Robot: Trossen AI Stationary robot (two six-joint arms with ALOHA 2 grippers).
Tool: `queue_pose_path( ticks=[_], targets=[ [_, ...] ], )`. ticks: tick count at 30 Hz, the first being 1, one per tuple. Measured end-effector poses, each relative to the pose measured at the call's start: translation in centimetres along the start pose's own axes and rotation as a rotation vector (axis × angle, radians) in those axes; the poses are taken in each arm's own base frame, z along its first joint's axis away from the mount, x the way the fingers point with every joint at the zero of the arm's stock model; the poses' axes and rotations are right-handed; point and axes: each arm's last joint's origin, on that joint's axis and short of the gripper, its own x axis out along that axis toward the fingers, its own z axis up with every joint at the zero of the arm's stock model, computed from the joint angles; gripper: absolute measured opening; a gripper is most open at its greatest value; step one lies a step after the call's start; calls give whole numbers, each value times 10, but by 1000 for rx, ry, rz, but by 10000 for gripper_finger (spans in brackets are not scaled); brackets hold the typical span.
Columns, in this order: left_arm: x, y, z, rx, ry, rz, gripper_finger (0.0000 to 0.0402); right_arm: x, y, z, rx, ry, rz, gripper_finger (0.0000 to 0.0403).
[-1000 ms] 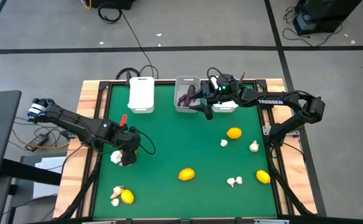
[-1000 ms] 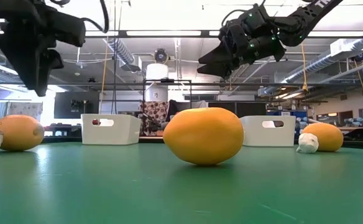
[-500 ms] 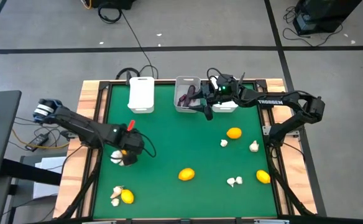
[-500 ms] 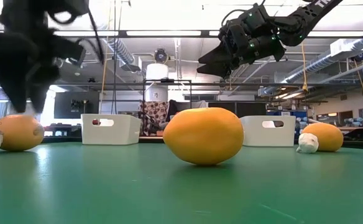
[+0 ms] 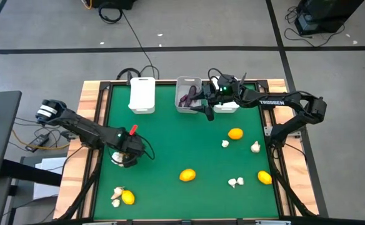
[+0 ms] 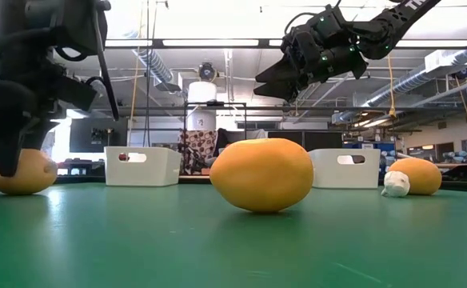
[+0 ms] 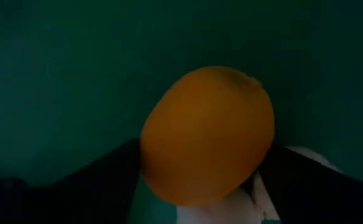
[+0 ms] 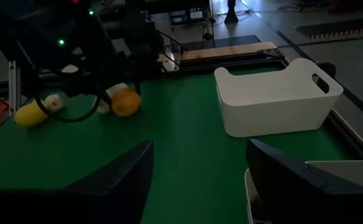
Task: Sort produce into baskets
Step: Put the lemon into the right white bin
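Left gripper low over the left side of the green table, fingers spread either side of an orange citrus fruit. Not closed yet; I judge this the reach-and-grasp step. A white garlic bulb sits just beside the fruit, so the next move calls for squeezing on the citrus alone, then lifting clear and carrying it to a bin.

Middle of the table: another citrus lies loose toward the near side. Far edge holds three bins: a white basket at left, a greyish basket beside it with dark eggplants inside, and a second white one mostly under my right arm.

Right gripper hovers above the bins, fingers apart, holding nothing, waiting. More citrus and garlic lie scattered on the right half, all unsorted.

Views differ. From above, my left gripper hides the fruit it straddles; the left wrist view shows it between the fingers. The table-level view shows the left gripper down near the surface but hides the eggplants. The right wrist view looks across the white basket toward my left arm.
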Motion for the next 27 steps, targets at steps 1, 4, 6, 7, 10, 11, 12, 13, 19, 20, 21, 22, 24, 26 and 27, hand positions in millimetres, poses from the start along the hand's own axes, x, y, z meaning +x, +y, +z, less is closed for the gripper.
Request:
queue_pose_path(
  ticks=[1,4,6,7,10,11,12,13,19,20,21,22,24,26,27],
  targets=[
    [2,0,0,-3,-2,0,289,0,0,0,2,0,1,267],
    [2,0,0,-24,-24,7,261,1,1,0,38,1,4,264],
    [-2,-1,4,-58,-77,19,256,1,2,0,95,1,6,263],
    [-4,-2,8,-72,-116,29,257,1,3,0,135,2,9,262],
    [-19,-4,18,-118,-260,92,268,4,7,-1,263,21,23,261],
    [-24,-6,23,-124,-315,105,273,5,10,-3,290,41,35,261],
    [-28,-7,27,-126,-373,122,277,6,14,-5,302,64,50,261],
    [-32,-9,32,-119,-431,130,279,8,18,-7,296,89,73,261],
    [-56,-29,64,-84,-828,26,283,22,59,-14,192,178,187,261],
    [-60,-33,69,-87,-893,-2,283,25,67,-14,165,175,184,261],
    [-64,-36,73,-87,-951,-29,283,28,76,-13,138,167,175,261],
    [-67,-38,76,-84,-996,-48,283,29,84,-11,109,154,160,261],
    [-74,-41,81,-93,-1078,-87,283,31,101,-6,47,106,111,261],
    [-78,-42,83,-96,-1119,-99,283,30,116,0,-2,52,62,261],
    [-80,-42,84,-103,-1136,-102,283,29,123,3,-25,28,57,261]
  ],
)
